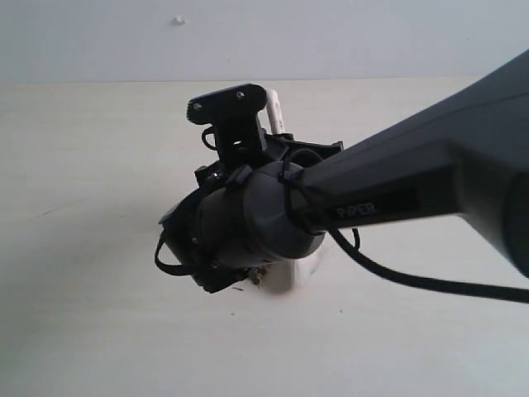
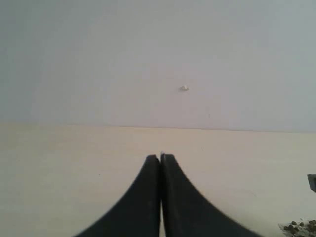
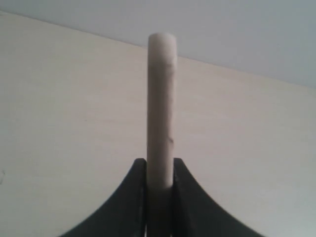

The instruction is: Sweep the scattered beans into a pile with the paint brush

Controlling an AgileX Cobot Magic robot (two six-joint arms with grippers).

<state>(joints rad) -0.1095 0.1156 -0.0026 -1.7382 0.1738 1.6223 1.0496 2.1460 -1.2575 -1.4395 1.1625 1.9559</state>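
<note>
My right gripper (image 3: pixel 160 165) is shut on the pale wooden handle of the paint brush (image 3: pixel 161 98), which sticks up between its black fingers. In the exterior view the right arm's wrist (image 1: pixel 248 223) covers the gripper. The handle's end (image 1: pixel 274 107) pokes out above the wrist and the off-white bristles (image 1: pixel 291 277) rest on the table below it. A few brownish beans (image 1: pixel 255 281) show at the bristles' edge. More beans with whitish crumbs (image 2: pixel 299 228) lie in a corner of the left wrist view. My left gripper (image 2: pixel 160 157) is shut on nothing, high over bare table.
The pale wooden table (image 1: pixel 99 314) runs back to a grey-white wall (image 1: pixel 331 33) with a small white mark (image 1: pixel 178 20). A black cable (image 1: pixel 413 281) hangs under the right arm. The left arm is out of the exterior view.
</note>
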